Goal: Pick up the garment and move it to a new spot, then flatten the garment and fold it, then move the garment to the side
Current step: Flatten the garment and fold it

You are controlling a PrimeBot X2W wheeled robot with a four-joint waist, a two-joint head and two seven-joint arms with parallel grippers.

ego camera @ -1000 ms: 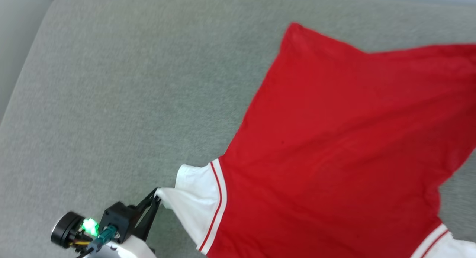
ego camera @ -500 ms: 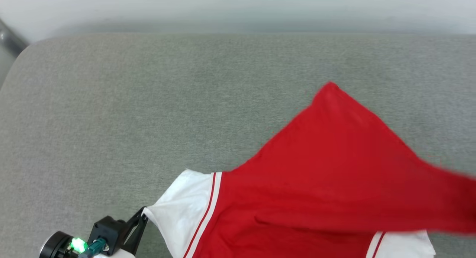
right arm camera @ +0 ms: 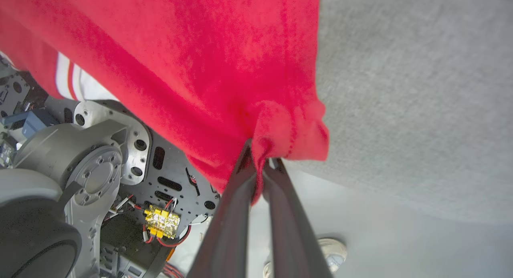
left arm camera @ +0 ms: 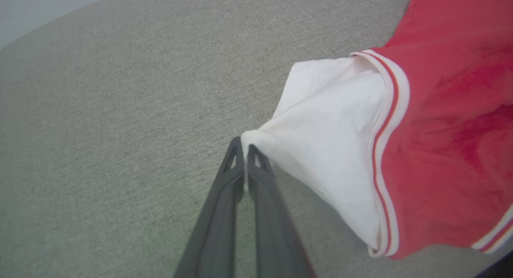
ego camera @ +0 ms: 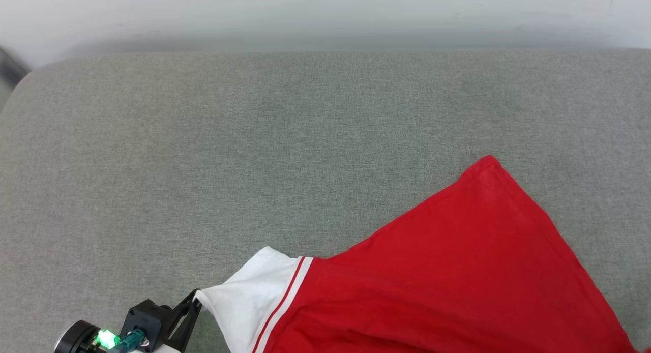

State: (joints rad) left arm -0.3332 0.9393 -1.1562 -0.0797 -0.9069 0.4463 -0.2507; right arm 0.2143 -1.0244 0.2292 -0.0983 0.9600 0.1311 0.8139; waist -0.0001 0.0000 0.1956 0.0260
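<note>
Close to the robot, the left gripper [left arm camera: 243, 145] is pinching the tip of the white sleeve [left arm camera: 328, 125] with its fingers [left arm camera: 218, 214] pressed together, and the right gripper [right arm camera: 258, 160] is squeezing a bunched red corner [right arm camera: 288, 133] the same way. The garment [ego camera: 457, 282] is stretching between them, soft and light, so it is likely going to sag and wrinkle unless edges and corners are being held. Farther out, its red point [ego camera: 488, 165] is lying on the grey cushion [ego camera: 254, 139].

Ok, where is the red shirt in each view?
Head view: shirt lower right, white sleeve at the left gripper.
Left wrist view: shirt at right, sleeve tip pinched at centre.
Right wrist view: shirt top left to centre, bunched in the right gripper.
Shared landmark: grey fabric surface.
</note>
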